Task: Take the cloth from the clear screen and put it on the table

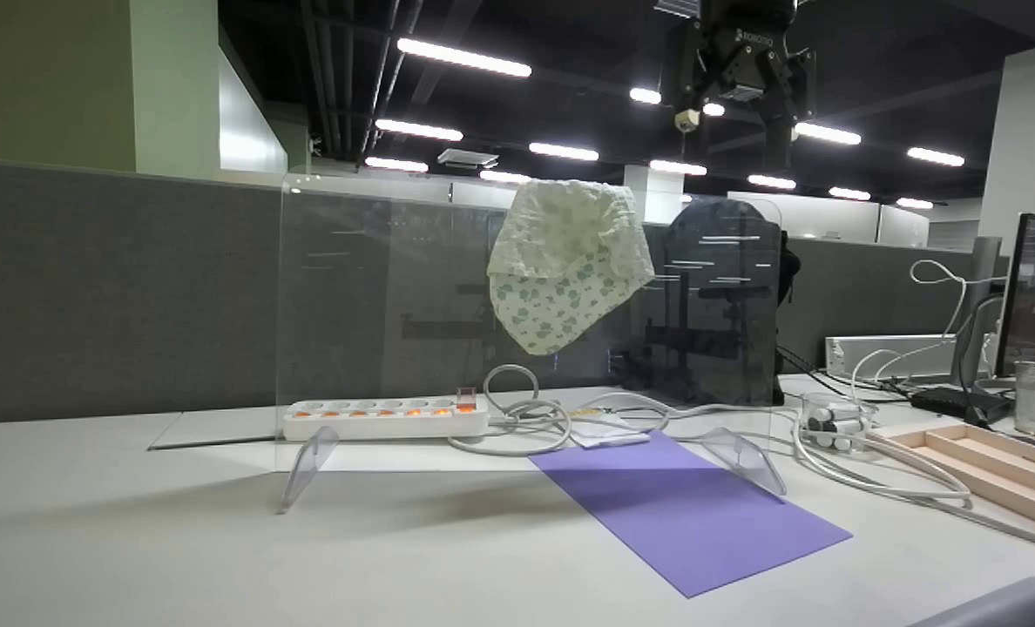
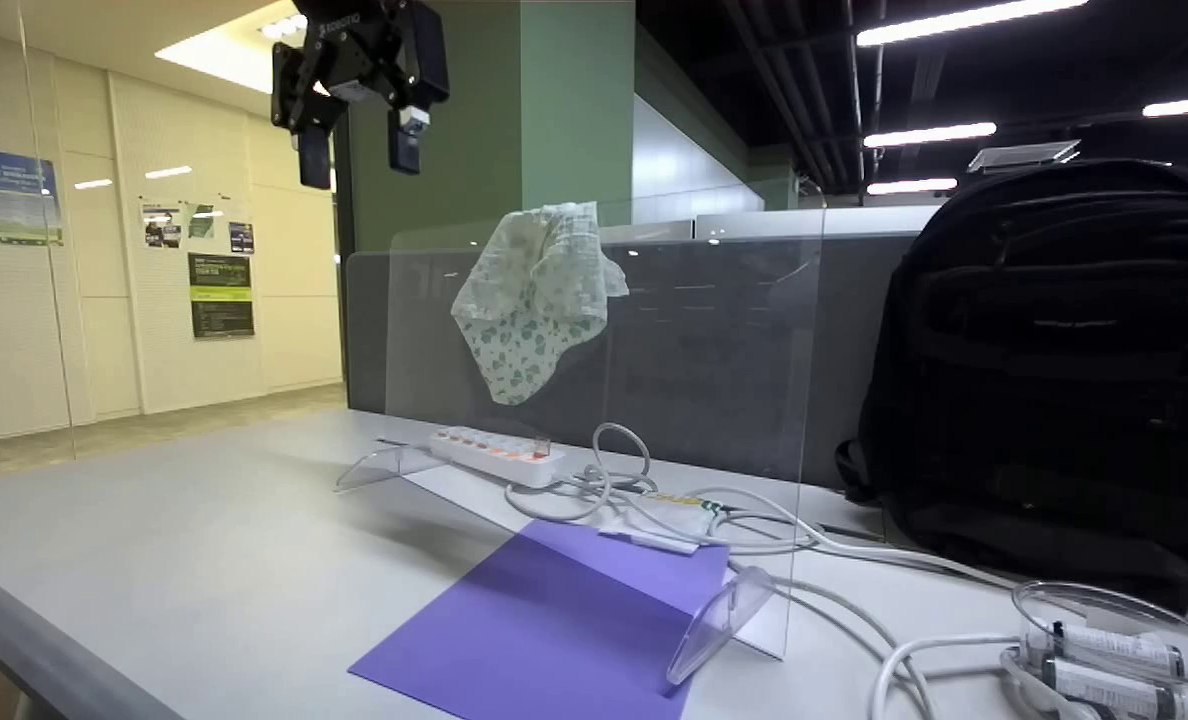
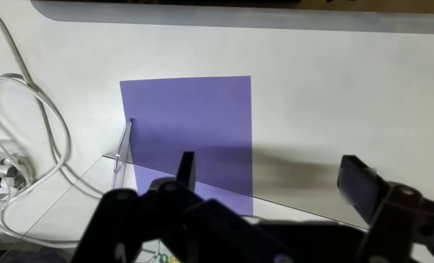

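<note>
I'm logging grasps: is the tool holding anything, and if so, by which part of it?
Nothing is held. The tool stands open, and the cloth hangs apart from it, over the top edge of the clear screen.

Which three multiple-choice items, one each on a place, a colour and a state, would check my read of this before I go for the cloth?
1. Where is the cloth?
A) Flat on the table
B) Over the top edge of the screen
C) On the backpack

2. What colour is the sheet partly beneath the screen?
A) Yellow
B) Red
C) Purple

3. How does the gripper stand?
A) Open, holding nothing
B) Shut on the cloth
C) Shut, holding nothing

1: B, as the cloth hangs from the screen's top edge in both exterior views.
2: C, as the sheet shows purple in all three views.
3: A, as the fingers stand wide apart with nothing gripped in the wrist view.
</note>
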Robot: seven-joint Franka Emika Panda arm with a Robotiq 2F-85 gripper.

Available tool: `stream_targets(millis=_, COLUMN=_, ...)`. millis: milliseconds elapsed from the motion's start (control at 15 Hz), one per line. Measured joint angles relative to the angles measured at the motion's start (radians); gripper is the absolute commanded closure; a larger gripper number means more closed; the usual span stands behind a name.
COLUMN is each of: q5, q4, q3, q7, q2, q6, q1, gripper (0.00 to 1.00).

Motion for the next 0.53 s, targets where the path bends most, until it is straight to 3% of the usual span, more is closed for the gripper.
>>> stream_targets(millis=533, q5=0.0, q4=0.0, q3=0.001, q7=0.006, q2=0.001, q6=0.008, q1=-0.001, gripper=0.0)
